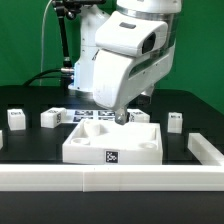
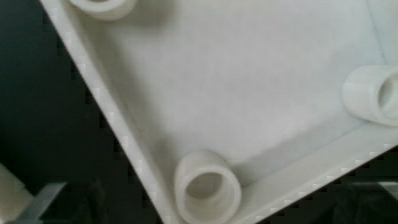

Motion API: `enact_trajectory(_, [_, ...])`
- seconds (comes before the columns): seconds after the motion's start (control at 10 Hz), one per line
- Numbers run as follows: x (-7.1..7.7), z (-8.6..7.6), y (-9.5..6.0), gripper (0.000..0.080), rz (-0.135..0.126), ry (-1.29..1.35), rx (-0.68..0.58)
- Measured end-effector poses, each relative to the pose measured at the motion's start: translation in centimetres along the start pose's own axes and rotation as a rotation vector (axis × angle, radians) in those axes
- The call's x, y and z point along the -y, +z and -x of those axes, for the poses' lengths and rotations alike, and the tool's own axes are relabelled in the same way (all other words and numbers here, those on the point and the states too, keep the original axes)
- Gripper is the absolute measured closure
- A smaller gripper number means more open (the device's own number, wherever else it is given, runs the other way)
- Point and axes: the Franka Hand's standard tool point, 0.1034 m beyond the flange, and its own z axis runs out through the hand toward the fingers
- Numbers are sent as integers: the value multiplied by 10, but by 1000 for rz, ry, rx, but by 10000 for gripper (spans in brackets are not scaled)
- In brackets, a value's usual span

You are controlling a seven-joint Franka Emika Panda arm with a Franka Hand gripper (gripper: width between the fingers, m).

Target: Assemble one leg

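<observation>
— Where is the claw?
— The white robot arm's claw (image 1: 120,116) hangs low over the back edge of a large flat white square panel (image 1: 85,152) on the black surface (image 1: 30,142). It is open.
— And the leg?
— A small white plastic leg block (image 1: 176,121) stands upright beyond the panel's corner, toward the exterior view's right, not touching it. A similar block (image 1: 48,117) stands off the panel's opposite side. The wrist view shows the panel's raised corner hole (image 2: 208,190).

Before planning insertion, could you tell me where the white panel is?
In the exterior view, the white panel lies at centre, beneath the gripper, in front of the marker board.
</observation>
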Motion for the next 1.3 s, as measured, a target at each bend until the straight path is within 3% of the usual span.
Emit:
enact_trajectory(0.6, [-3,-1,0,150,2,-23,15])
enact_trajectory(0.8, [0,5,7,150,11,-77,0])
enact_trajectory(0.9, [4,13,14,150,25,-127,-14])
enact_trajectory(1.2, [17,29,30,150,110,-332,-67])
enact_trajectory(1.3, [23,29,35,150,115,-384,-66])
